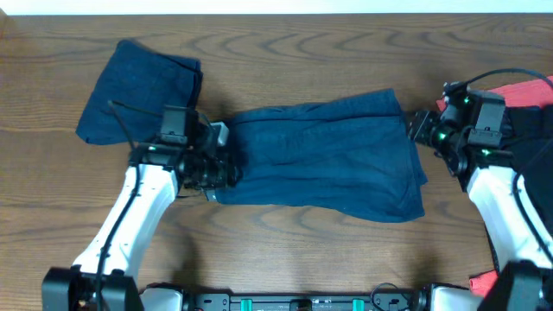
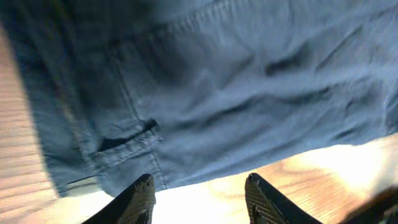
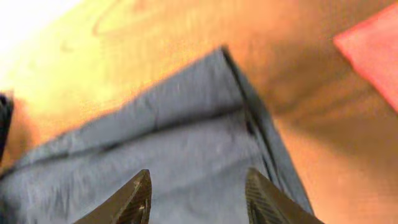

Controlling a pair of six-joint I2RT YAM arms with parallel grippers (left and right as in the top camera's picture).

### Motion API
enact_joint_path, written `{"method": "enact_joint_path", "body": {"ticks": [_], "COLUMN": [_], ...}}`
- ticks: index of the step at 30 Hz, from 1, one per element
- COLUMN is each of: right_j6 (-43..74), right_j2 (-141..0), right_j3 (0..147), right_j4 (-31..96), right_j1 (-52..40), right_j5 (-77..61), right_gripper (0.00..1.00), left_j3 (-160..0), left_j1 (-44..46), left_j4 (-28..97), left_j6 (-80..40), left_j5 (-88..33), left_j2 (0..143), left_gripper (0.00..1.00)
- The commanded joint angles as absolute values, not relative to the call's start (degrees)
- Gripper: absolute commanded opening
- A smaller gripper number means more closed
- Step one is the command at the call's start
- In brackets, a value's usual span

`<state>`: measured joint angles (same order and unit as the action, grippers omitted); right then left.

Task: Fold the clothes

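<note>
Navy denim-like shorts point(image 1: 328, 155) lie flat across the middle of the table, folded over lengthwise. A second navy piece point(image 1: 138, 91) sits as a folded bundle at the back left. My left gripper point(image 1: 223, 166) is at the shorts' left end. In the left wrist view it point(image 2: 199, 186) stands open over bare wood, with the hem of the shorts point(image 2: 236, 87) just beyond its fingertips. My right gripper point(image 1: 421, 128) is at the shorts' right end. In the right wrist view it point(image 3: 199, 186) is open above the blue cloth point(image 3: 174, 143), holding nothing.
Red cloth point(image 1: 531, 91) lies at the right edge behind the right arm, with a corner of it point(image 3: 373, 50) in the right wrist view. Another red scrap point(image 1: 484, 281) shows at the front right. The wooden tabletop point(image 1: 285, 60) shows behind the shorts.
</note>
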<state>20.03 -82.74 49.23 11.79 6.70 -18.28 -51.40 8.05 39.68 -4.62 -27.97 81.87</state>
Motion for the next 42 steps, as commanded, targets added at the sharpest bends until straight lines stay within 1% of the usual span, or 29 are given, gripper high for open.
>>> {"method": "enact_joint_path", "body": {"ticks": [1,3,6,10,11,14,16,17,19,23,24,25,26,27,33,39,42], "right_j6": [23.7,25.8,26.2,26.2,26.2,26.1,26.2,26.4,28.2,33.6,34.5,34.5,34.4,33.7,19.6,19.1,18.3], "right_j2": [-89.0,-93.1,-99.2,-104.3,-105.2,-106.7,-107.0,-107.0,-107.0,-107.0,-107.0,-107.0,-107.0,-107.0,-107.0,-107.0,-107.0], "right_j3": [49.3,49.4,49.7,51.2,51.7,52.6,52.9,52.9,52.9,53.0,53.3,53.6,54.0,54.2,54.5,54.6,54.6], "right_j4": [7.4,3.5,-2.5,-6.5,-6.9,-8.4,-9.7,-10.2,-11.8,-14.6,-14.3,-13.5,-12.2,-10.8,-7.7,-7.1,-5.1], "right_j1": [6.9,7.0,7.0,7.0,7.0,6.9,6.9,6.9,7.0,7.5,7.6,7.6,7.6,7.6,8.6,13.8,15.3], "right_j5": [-19.1,-19.7,-22.5,-25.2,-25.2,-27.1,-27.7,-27.6,-27.4,-28.0,-29.5,-31.4,-32.5,-32.5,-29.8,-30.3,-33.8], "right_gripper": [0.50,0.52,0.59,0.59,0.58,0.44,0.26,0.21,0.14,0.12,0.12,0.25,0.43,0.54,0.58,0.56,0.55], "left_j3": [-50.0,-50.0,-50.0,-50.0,-50.0,-50.0,-50.0,-50.0,-50.0,-50.0,-50.0,-50.0,-50.0,-50.0,-50.0,-50.0,-50.0], "left_j1": [8.8,8.8,8.8,8.8,8.8,8.8,8.8,8.8,8.8,8.8,8.8,8.8,8.8,8.8,8.8,8.8,8.8], "left_j4": [38.6,37.6,36.2,35.5,35.4,34.6,34.4,34.4,34.4,34.3,34.2,34.2,34.1,34.1,34.1,34.1,34.1], "left_j6": [-4.6,-4.5,-4.5,-4.5,-4.5,-4.5,-4.5,-4.5,-4.5,-4.5,-4.5,-4.5,-4.5,-4.5,-4.5,-4.5,-4.5], "left_j5": [-28.0,-27.4,-27.4,-27.4,-27.4,-27.4,-27.4,-27.4,-27.4,-27.4,-27.4,-27.4,-27.4,-27.4,-27.4,-27.4,-27.5], "left_j2": [84.8,86.6,89.6,93.8,95.0,98.2,100.1,100.8,102.0,102.7,102.7,102.7,102.7,102.7,102.6,102.4,102.4], "left_gripper": [0.50,0.54,0.55,0.55,0.55,0.55,0.55,0.55,0.55,0.54,0.55,0.54,0.55,0.54,0.55,0.54,0.55]}}
